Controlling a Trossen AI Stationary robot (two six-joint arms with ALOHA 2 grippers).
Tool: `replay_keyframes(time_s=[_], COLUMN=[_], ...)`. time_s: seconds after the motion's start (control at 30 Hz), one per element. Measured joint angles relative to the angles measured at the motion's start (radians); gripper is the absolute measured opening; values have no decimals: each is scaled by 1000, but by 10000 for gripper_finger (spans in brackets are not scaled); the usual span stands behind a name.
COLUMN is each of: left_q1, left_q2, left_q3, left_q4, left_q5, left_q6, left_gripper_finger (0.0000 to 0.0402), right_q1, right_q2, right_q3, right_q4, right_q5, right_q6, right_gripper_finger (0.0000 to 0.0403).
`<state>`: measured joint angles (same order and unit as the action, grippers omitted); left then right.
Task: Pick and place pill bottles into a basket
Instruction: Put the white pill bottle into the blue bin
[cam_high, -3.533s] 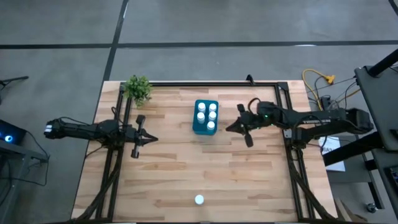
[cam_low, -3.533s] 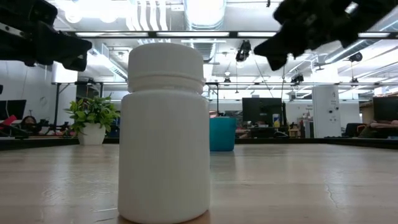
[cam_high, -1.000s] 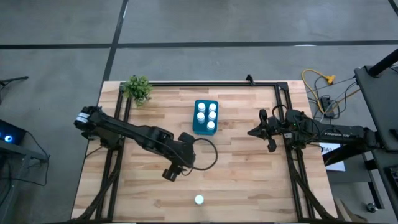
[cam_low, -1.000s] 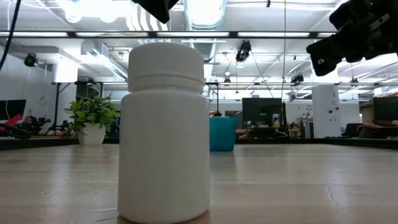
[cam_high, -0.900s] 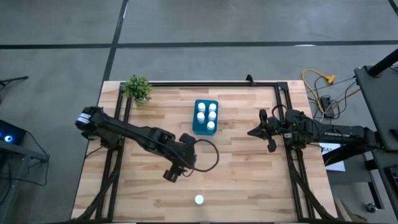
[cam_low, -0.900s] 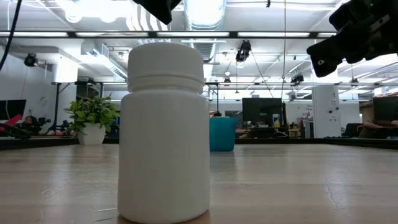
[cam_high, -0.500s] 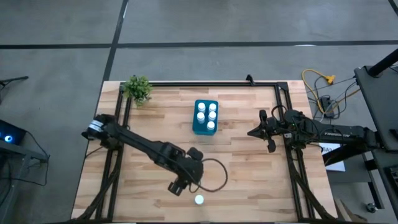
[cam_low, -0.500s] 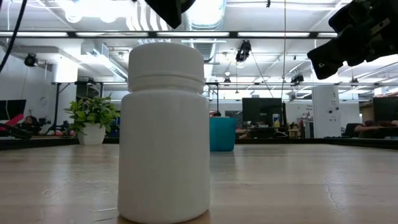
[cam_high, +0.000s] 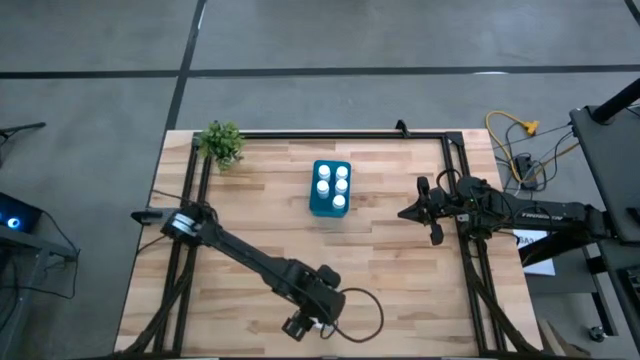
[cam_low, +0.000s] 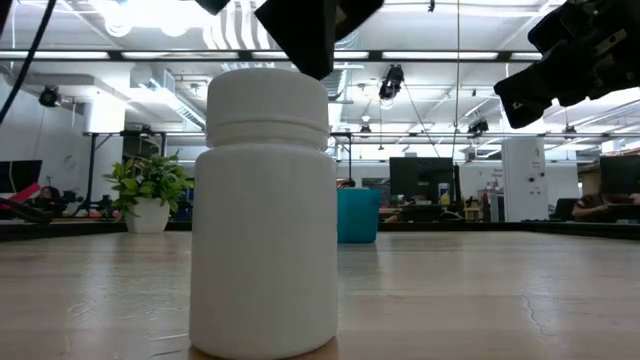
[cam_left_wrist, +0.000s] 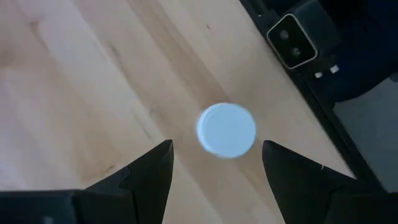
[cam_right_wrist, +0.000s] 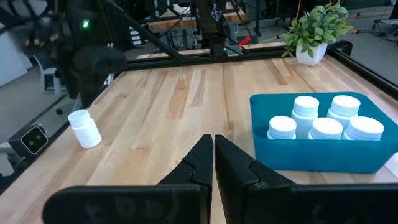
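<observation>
High: my left gripper (cam_high: 312, 327) over table (cam_high: 400, 290) front edge; basket (cam_high: 331, 187) center-back w/ 5 bottles. No writing legible.
Low: bottle (cam_low: 264, 212) upright, unlabelled.
Left wrist: fingers wide apart, empty; cap between tips, below.
Right wrist: my right gripper (cam_right_wrist: 213, 163) fingers together, empty.

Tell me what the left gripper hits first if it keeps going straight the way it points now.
Probably the lone pill bottle near the table's front edge: the left gripper is open and points down at its white cap, seen between the fingers. Nothing shows between them, though the gap left is hard to judge.
</observation>
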<state>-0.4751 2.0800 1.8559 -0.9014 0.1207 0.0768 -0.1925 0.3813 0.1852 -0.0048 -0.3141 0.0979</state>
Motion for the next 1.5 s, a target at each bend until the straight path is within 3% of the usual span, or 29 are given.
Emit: replay_keyframes(time_s=[0.33,0.8,1.5], left_q1=[-3,-27,-59], left_q2=[17,28,28], left_q3=[22,21,-14], left_q4=[-3,4,102], left_q5=[53,-60,-61], left_q6=[-46,-59,-71], left_gripper_finger=[228,228,228], right_q1=[0,0,0], right_q2=[0,0,0], right_q3=[0,0,0], right_q4=[-7,-30,-45], right_q5=[0,0,0], right_q6=[3,8,4], right_gripper_finger=[9,9,9])
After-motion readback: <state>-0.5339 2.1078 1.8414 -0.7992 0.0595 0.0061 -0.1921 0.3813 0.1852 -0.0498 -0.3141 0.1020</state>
